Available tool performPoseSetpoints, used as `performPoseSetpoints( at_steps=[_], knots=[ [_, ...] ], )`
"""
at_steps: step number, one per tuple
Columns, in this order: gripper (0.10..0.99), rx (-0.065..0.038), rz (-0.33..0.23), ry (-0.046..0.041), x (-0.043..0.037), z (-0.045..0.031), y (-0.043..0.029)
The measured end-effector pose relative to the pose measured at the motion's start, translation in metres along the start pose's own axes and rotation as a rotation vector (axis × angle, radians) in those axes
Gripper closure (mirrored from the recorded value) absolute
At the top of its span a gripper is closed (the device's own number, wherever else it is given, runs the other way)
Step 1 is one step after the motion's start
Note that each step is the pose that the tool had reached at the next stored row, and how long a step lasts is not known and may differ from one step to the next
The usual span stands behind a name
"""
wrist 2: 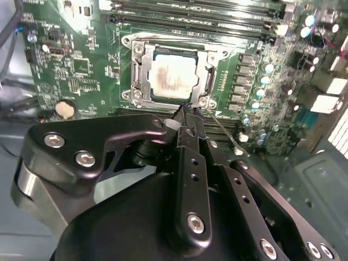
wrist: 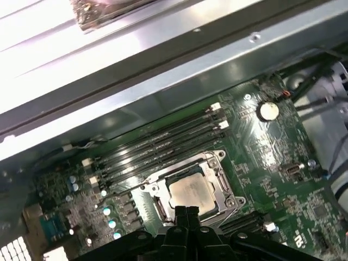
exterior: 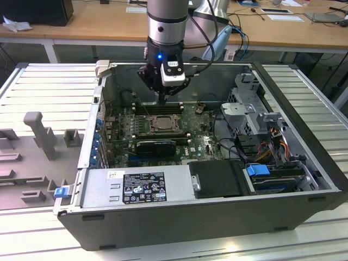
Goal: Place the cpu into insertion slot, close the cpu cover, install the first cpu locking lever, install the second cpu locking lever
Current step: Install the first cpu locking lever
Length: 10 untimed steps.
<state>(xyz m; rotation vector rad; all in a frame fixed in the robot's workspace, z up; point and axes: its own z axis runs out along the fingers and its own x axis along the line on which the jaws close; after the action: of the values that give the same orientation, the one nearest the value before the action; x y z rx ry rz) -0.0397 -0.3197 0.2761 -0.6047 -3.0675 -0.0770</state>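
Observation:
The cpu (wrist 2: 173,76) lies flat in the insertion slot (exterior: 161,124) on the green motherboard, its silvery top also seen in the first wrist view (wrist: 190,191). The cpu cover (wrist 2: 202,68), a metal frame with a square window, lies down around the chip. My gripper (wrist 2: 185,111) is shut, with its tips held in the air above the socket. A thin wire locking lever (wrist 2: 224,131) runs out from one corner of the socket. In the exterior view the gripper (exterior: 162,99) hangs inside the open case, just above the socket.
Long black memory slots (wrist 2: 196,19) run along the socket. A black expansion card (exterior: 156,145), the power supply (exterior: 136,187) and a drive cage with cables (exterior: 255,111) fill the case. The case's metal walls (exterior: 103,87) rise close around.

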Motion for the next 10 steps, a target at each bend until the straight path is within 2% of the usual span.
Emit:
performPoseSetpoints(
  at_steps=[10],
  knots=[
    [0.98,0.002,-0.099,0.0045,0.0019,0.0002,-0.0008]
  ],
)
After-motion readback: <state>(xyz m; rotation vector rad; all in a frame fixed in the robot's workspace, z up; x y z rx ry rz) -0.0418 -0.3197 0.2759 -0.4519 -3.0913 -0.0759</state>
